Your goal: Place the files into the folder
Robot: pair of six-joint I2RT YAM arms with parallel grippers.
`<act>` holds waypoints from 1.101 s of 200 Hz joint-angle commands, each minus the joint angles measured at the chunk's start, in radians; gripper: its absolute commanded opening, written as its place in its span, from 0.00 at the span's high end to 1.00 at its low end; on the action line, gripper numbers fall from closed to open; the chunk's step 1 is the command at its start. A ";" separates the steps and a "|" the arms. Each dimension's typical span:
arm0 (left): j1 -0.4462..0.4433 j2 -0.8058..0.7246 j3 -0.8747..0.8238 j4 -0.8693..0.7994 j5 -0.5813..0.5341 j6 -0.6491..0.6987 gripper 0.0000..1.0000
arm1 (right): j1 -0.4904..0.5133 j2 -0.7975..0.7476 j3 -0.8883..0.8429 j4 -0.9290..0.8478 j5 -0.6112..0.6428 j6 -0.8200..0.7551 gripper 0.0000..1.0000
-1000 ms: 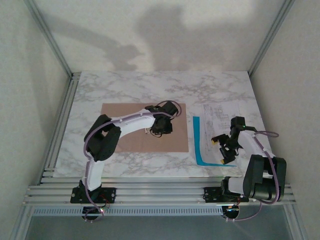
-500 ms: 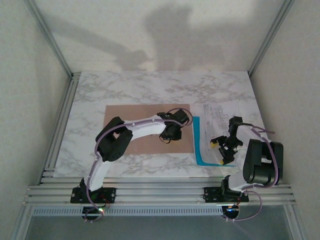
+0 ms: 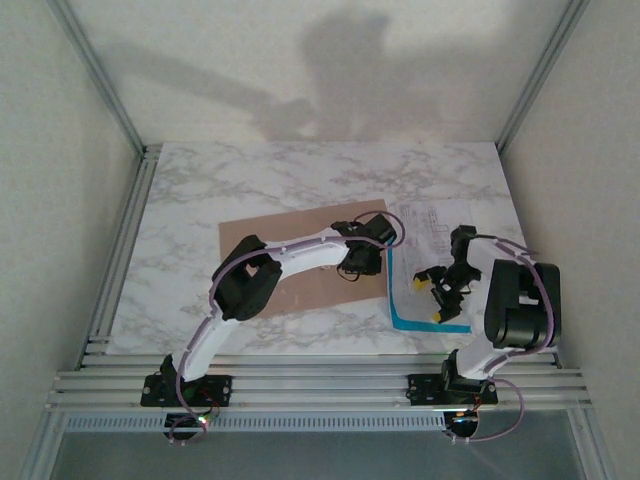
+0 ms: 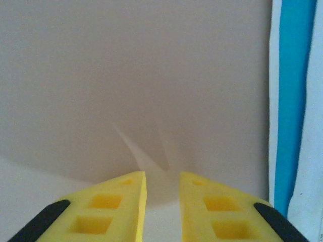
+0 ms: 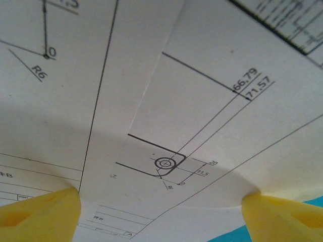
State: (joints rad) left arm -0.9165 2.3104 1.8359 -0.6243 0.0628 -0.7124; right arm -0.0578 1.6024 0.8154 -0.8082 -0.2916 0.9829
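Two tools: right tool (image 3: 430, 299) wide apart over files (image 3: 430, 225); left tool (image 4: 162, 194) near-closed on folder (image 4: 136, 75), grip unclear.

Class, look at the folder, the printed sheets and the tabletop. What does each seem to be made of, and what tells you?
Folder: likely thin card, matte pinkish-brown, plain and flat. Printed sheets: thin white paper, matte, black line drawings, edges overlapping. Tabletop: white with grey veins, marble-look; real stone or printed laminate cannot be told.

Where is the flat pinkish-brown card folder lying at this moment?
In the top view the pinkish-brown card folder lies flat in the middle of the marble table, under the left gripper, its right edge beside the blue-and-white paper sheets.
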 commanded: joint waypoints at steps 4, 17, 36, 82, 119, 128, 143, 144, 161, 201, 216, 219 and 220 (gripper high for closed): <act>0.007 -0.005 0.036 -0.056 -0.065 0.017 0.73 | 0.043 0.080 0.029 0.144 0.027 -0.011 0.16; 0.026 -0.042 0.032 -0.064 -0.089 -0.001 0.66 | 0.060 0.105 0.051 0.147 0.023 -0.007 0.16; 0.069 -0.107 0.012 -0.069 -0.097 -0.038 0.52 | 0.076 0.121 0.086 0.134 0.027 -0.011 0.17; 0.199 -0.250 -0.180 -0.036 -0.035 -0.081 0.48 | 0.085 -0.016 0.119 0.057 0.074 -0.026 0.12; 0.261 -0.319 -0.329 0.004 -0.012 -0.083 0.48 | 0.099 -0.143 0.030 0.025 0.073 0.011 0.03; 0.268 -0.325 -0.348 0.010 -0.013 -0.078 0.48 | 0.098 -0.162 0.000 0.025 0.075 0.014 0.02; 0.279 -0.325 -0.370 0.009 -0.014 -0.071 0.48 | 0.097 -0.176 -0.040 0.039 0.075 0.007 0.01; 0.280 -0.325 -0.370 0.010 -0.014 -0.070 0.48 | 0.097 -0.176 -0.042 0.039 0.075 0.007 0.01; 0.288 -0.324 -0.387 0.011 -0.021 -0.060 0.48 | 0.096 -0.173 -0.070 0.067 0.074 0.002 0.01; 0.306 -0.297 -0.408 0.070 -0.024 0.022 0.48 | 0.102 -0.045 -0.048 0.129 0.057 -0.059 0.01; 0.307 -0.265 -0.393 0.090 -0.025 0.065 0.48 | 0.121 0.028 0.003 0.125 0.062 -0.121 0.01; 0.307 -0.259 -0.387 0.090 -0.027 0.074 0.48 | 0.126 0.035 0.014 0.120 0.062 -0.131 0.01; 0.307 -0.256 -0.385 0.090 -0.027 0.077 0.48 | 0.129 0.039 0.017 0.120 0.062 -0.134 0.01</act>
State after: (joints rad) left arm -0.6178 2.0113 1.4380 -0.5812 0.0414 -0.7261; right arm 0.0383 1.5326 0.7803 -0.7513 -0.2356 0.9543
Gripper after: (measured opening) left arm 0.521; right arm 0.987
